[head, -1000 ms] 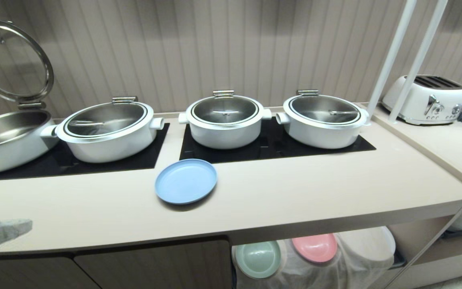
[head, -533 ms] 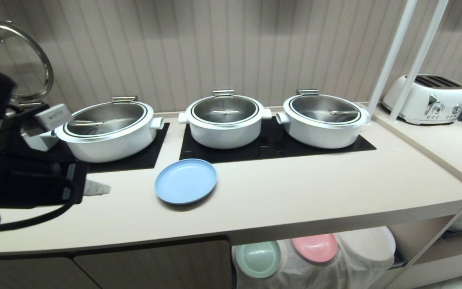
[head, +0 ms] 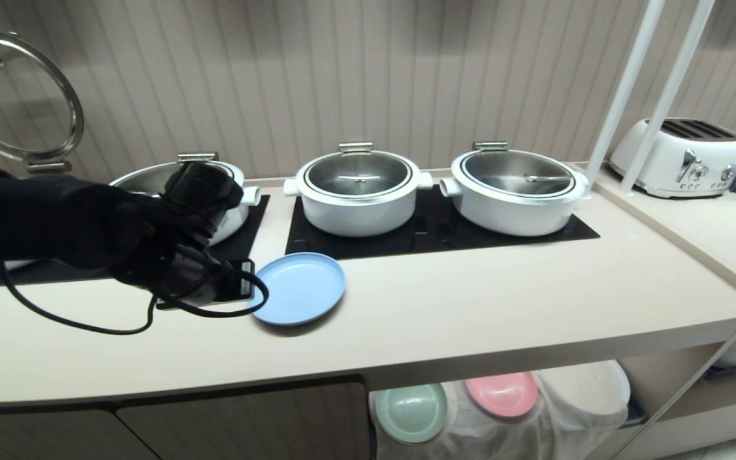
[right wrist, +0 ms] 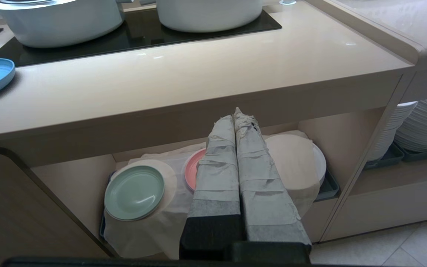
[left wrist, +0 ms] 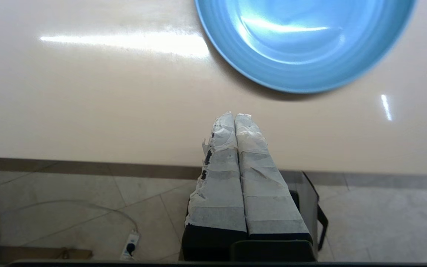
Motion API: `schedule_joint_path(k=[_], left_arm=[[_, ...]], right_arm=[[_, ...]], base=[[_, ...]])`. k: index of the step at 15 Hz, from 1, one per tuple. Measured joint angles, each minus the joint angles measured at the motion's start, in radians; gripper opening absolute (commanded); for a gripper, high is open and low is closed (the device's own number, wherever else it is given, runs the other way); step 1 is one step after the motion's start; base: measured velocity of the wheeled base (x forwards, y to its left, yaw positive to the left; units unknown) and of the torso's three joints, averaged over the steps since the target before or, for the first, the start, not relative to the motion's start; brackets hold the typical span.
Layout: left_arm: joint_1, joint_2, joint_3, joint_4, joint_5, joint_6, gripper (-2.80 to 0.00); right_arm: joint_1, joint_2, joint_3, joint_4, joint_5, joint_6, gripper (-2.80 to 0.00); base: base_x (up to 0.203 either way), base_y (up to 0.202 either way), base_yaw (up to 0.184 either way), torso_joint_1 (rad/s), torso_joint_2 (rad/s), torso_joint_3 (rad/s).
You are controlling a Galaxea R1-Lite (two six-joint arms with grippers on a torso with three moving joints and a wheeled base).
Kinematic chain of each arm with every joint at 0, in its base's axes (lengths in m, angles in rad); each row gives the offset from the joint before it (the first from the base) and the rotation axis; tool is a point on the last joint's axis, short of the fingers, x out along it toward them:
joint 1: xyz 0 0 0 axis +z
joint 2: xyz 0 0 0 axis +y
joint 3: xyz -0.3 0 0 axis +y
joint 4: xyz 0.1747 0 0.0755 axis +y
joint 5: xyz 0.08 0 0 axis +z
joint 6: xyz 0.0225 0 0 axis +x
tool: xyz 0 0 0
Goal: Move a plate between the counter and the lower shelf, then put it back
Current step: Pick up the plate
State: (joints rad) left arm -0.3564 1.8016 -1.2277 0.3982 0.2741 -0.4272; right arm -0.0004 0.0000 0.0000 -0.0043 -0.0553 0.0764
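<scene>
Round light-blue matte plate (left wrist: 304, 40) lies flat on the beige worktop (left wrist: 87, 104), just ahead of the left gripper (left wrist: 234, 118), whose fingers are pressed together, empty.

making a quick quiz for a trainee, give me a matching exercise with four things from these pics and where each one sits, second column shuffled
Things:
1. light-blue plate
2. pale green plate
3. toaster
4. left pincer

Places:
A. on the white cloth in the lower shelf
B. on the side ledge at the far right
C. above the counter, shut, just short of the blue plate's rim
D. on the counter in front of the pots

Pairs: 1-D, 2-A, 3-B, 4-C
</scene>
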Motion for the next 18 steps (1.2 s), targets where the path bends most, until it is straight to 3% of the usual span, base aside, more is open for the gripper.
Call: schedule_joint_path(k=[4,10,15,18], left_arm=[[-0.012,0.118,-0.001,-0.124,0.042,-0.007,-2.80],[-0.017,0.210,-0.074,-0.117,0.040,-0.012,-2.80],[0.025,0.287,-0.280,0.037,0.033,-0.011,-2.80],[0.058,0.322,-0.379,0.176,-0.014,-0.006,-2.80]], right_arm=[[0.000,0.000,0.000,0.000,0.000,0.000,-2.80],[0.000,0.000,0.000,0.000,0.000,0.000,-2.80],[0.000,0.000,0.000,0.000,0.000,0.000,-2.80],[-0.001,0.000,0.000,0.000,0.000,0.000,-2.80]], base=[[0.000,0.000,0.000,0.000,0.00,0.000],[0.000,0.000,0.000,0.000,0.00,0.000],[0.000,0.000,0.000,0.000,0.00,0.000],[0.000,0.000,0.000,0.000,0.00,0.000]])
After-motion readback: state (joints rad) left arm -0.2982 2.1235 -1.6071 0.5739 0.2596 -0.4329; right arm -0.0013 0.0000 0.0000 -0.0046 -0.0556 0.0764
